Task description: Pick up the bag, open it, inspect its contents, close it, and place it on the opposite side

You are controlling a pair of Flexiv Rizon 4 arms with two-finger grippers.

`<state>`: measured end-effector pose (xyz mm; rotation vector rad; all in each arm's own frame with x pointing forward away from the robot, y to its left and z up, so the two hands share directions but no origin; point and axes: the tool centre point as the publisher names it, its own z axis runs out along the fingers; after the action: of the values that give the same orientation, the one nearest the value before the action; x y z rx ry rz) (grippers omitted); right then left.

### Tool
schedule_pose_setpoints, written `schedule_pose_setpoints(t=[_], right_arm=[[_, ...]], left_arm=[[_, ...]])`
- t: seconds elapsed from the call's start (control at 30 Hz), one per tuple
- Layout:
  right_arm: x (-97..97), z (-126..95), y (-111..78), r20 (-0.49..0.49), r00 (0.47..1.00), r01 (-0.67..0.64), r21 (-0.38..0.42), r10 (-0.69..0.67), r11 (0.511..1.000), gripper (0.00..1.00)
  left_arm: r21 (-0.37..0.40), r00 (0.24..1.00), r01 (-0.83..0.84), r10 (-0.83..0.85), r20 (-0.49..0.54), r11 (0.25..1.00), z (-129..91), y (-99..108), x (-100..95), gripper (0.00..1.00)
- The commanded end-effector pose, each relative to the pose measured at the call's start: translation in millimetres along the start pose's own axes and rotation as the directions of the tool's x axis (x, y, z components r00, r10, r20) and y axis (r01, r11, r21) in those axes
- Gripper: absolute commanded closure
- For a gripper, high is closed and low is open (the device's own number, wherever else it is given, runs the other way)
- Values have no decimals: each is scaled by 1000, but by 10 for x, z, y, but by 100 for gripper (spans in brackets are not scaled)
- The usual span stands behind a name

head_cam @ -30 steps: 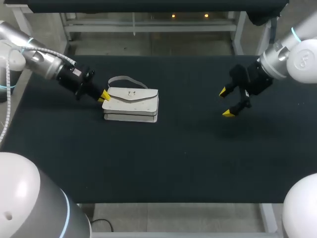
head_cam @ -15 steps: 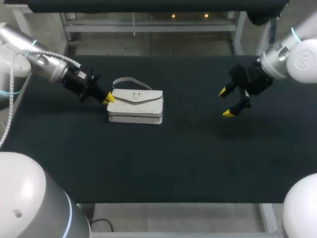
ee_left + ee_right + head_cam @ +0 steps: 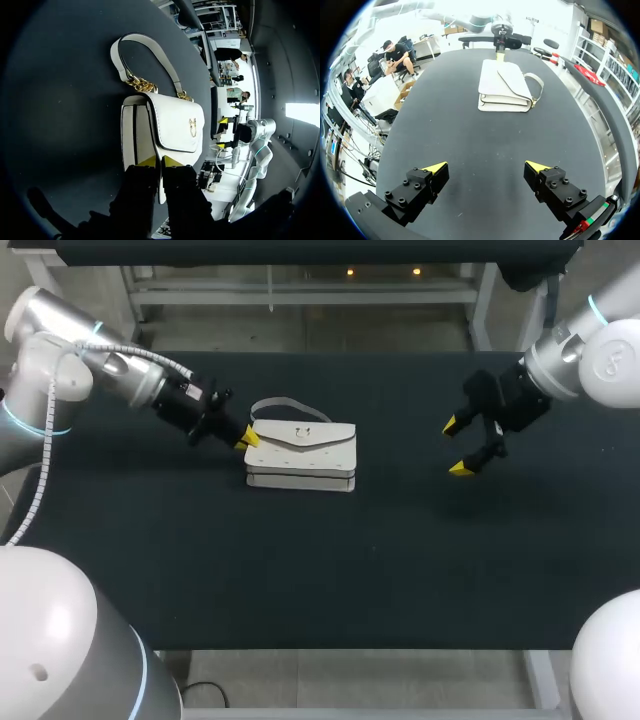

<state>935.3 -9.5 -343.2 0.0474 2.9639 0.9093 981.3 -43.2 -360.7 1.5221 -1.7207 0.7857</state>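
so the white bag (image 3: 300, 455) is sitting on the black surface (image 3: 350, 560), a bit left of the middle, flap side up and the flap down over the body; its strap (image 3: 280, 403) loops out flat on the far side, hooked on with little gold chain links (image 3: 142, 86), and there's a small gold clasp (image 3: 192, 127) on the flap

left end effector (image 3: 247, 438) comes in low from the left and is right at the bag's left end; in the left wrist view the two yellow tips are nearly together with the flap's edge running down between them, touching on both sides, so it looks clamped on the bag's end

right end effector (image 3: 455, 447) hangs over the right part of the surface, well apart from the bag; its fingers are spread wide with only bare surface between them, nothing held; from its wrist view the bag lies well ahead of it, strap off to one side, with the left arm (image 3: 502, 42) just past the bag's far end
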Motion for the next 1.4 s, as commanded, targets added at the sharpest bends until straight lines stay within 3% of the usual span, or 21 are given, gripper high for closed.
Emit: schedule_pose_setpoints(t=[0.03,0.67,1.33,1.37,1.4], right_arm=[[1,9,-2,2,1000,0,-1,0,1000,0],[1,9,-2,2,1000,0,-1,0,1000,0],[1,9,-2,2,1000,0,-1,0,1000,0],[1,9,-2,2,1000,0,-1,0,1000,0],[1,9,-2,2,1000,0,-1,0,1000,0]], left_arm=[[-13,1000,1,-1,-4,1000,127,-59,19,100],[-18,998,3,-4,-56,1000,563,-28,261,100],[-4,997,15,-16,-81,1000,600,46,323,100],[-5,996,14,-15,-83,1000,594,48,321,80],[-5,996,14,-14,-84,1000,587,50,321,27]])
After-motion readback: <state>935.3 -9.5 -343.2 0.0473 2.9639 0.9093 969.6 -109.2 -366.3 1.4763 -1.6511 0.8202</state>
